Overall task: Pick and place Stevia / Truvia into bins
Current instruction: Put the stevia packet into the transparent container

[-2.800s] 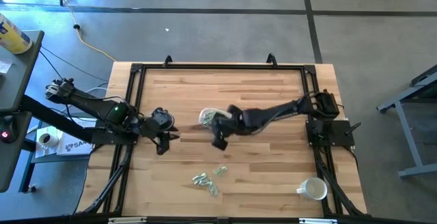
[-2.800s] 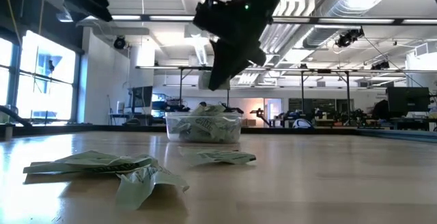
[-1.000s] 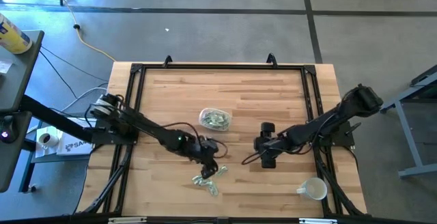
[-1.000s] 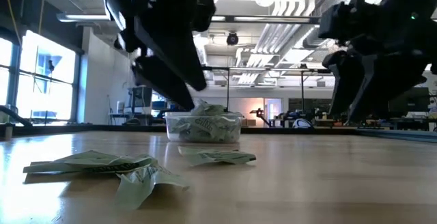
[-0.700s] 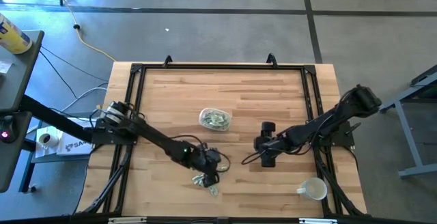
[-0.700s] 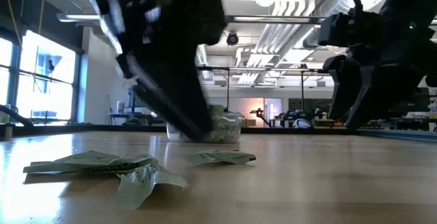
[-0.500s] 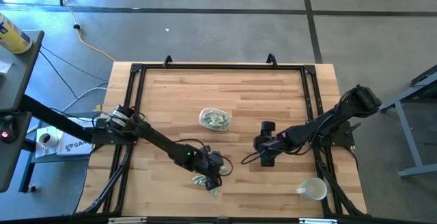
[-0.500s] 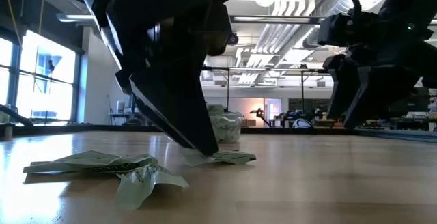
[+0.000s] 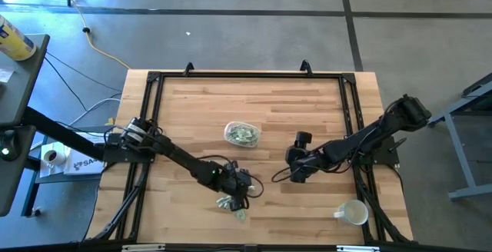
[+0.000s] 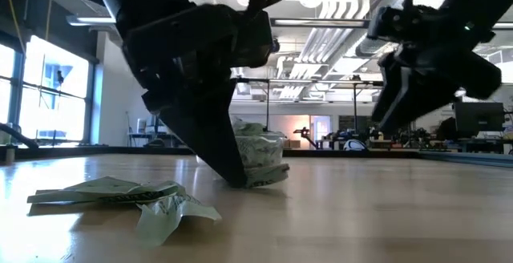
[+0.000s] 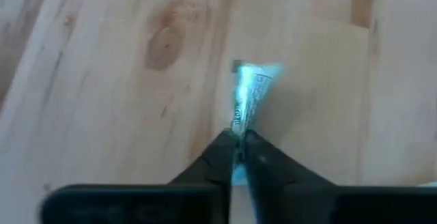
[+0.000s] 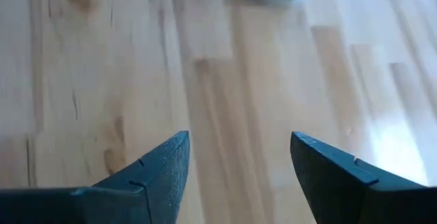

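1. My left gripper point(image 11: 239, 141) pinches a thin crinkled paper sachet point(image 11: 249, 94) on the wood table point(image 9: 307, 106).
2. Clear oblong tub point(image 9: 242, 134) holds sachets.
3. Loose sachets point(image 10: 120, 195) lie near; white mug point(image 9: 351, 212) apart.
4. My right gripper point(image 12: 239, 159) gapes, empty.

A white mug point(image 9: 353, 212) stands on the wooden table point(image 9: 207, 106) near its front right corner, handle toward the table's middle. Off the table's left side, a yellow cable point(image 9: 104, 50) trails over the grey floor point(image 9: 246, 29), and a yellow bottle point(image 9: 15, 39) lies on a dark side stand point(image 9: 19, 98).
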Tool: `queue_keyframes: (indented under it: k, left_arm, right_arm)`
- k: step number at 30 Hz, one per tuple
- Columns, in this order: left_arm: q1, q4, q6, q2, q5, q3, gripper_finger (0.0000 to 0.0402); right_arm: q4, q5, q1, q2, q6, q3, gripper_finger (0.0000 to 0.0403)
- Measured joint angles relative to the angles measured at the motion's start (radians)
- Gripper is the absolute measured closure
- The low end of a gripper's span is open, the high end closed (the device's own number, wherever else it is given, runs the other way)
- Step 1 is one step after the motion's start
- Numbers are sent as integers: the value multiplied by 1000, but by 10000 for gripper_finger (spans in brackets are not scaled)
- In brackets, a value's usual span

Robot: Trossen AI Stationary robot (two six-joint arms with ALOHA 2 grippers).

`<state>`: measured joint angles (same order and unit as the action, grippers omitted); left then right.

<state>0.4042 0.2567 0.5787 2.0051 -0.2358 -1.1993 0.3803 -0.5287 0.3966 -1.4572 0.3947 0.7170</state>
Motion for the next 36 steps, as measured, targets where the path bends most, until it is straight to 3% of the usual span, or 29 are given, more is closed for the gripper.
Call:
queue_keyframes:
  k: [4, 10, 15, 18, 22, 29, 36]
  left_arm:
    - [-44, 50, -18, -50, -7, 7, 380]
    - [-155, 282, -66, -194, -50, -73, 361]
    - [-239, 442, -240, -296, -66, -190, 380]
    - [-307, 485, -359, -328, -56, -205, 380]
    - [-428, 504, -504, -318, 36, -168, 371]
    - [-597, 384, -666, -283, 213, -65, 379]
    - [-650, 318, -707, -277, 327, 15, 369]
  right_arm:
    - [-15, -43, -44, 59, -35, 0, 158]
    - [-24, -45, -163, 167, -99, 0, 158]
    - [-56, -33, -247, 231, -174, 0, 158]
    - [-74, 29, -286, 235, -220, 1, 158]
    - [-124, 126, -322, 209, -259, 1, 158]
    - [-204, 118, -394, 159, -176, 2, 158]
    - [-236, 129, -438, 122, -131, 2, 158]
